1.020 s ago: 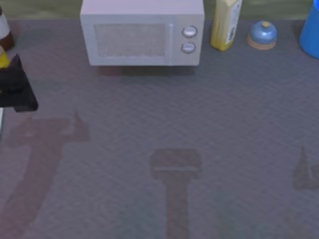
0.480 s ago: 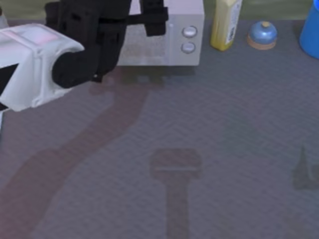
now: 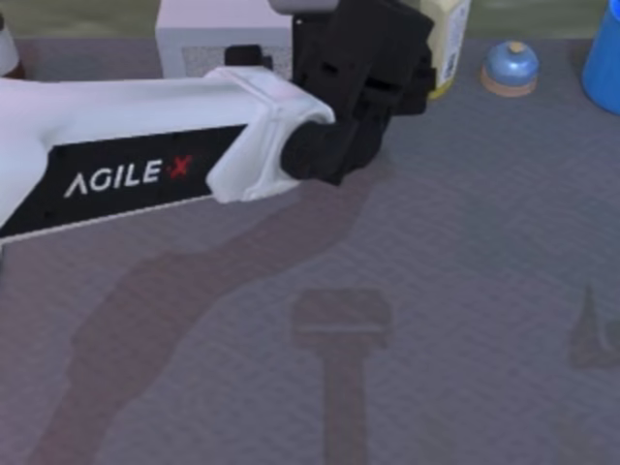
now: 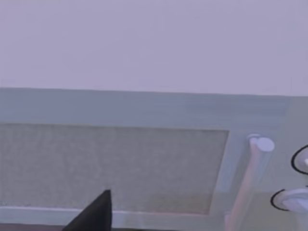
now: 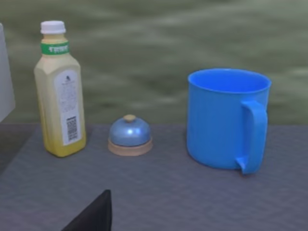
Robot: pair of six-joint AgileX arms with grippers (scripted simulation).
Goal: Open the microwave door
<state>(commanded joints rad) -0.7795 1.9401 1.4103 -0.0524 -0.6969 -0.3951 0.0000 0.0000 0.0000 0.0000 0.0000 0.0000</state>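
The white microwave (image 3: 208,29) stands at the back of the table, and my left arm (image 3: 145,165) reaches across its front. My left gripper (image 3: 363,77) hangs over the knob end, hiding the knobs in the top view. A strip of the microwave door (image 3: 199,60) shows beside the arm. Up close in the left wrist view, the microwave door (image 4: 115,163) with its grey mesh window lies flush and shut. Its white bar handle (image 4: 250,183) and the knobs (image 4: 296,197) lie just beyond the gripper. My right gripper (image 5: 96,214) is parked off the top view's right edge.
A yellow bottle (image 3: 446,39) stands right of the microwave, then a blue bell (image 3: 511,68) and a blue mug (image 3: 605,48) at the right edge. A brown bottle (image 3: 8,48) sits at the far left.
My left arm has swung in from the table's left edge, along the microwave's front and over to its knob end. The door has not moved.
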